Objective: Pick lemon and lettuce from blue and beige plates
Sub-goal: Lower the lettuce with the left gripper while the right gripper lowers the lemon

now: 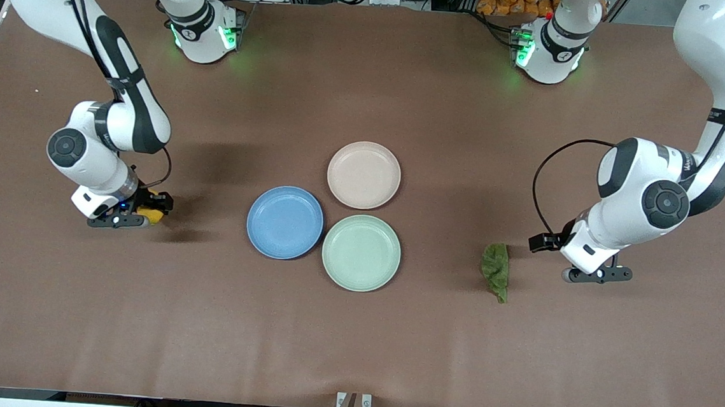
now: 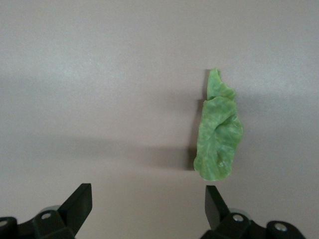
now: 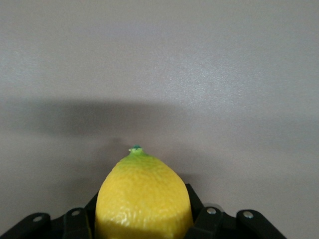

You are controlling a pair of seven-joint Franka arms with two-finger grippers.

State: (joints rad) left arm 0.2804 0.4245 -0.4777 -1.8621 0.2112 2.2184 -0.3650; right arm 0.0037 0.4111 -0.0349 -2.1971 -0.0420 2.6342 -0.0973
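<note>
Lemon clamped between the fingers of the right gripper, low over bare table toward the right arm's end. Lettuce flat on the table, just beside the left gripper, whose fingers are spread. Blue plate, beige plate and mint-green plate clustered mid-table, nothing in them, well apart from both grippers.

The right gripper is closed around the lemon, low over the table. The left gripper hangs open beside the lettuce.
</note>
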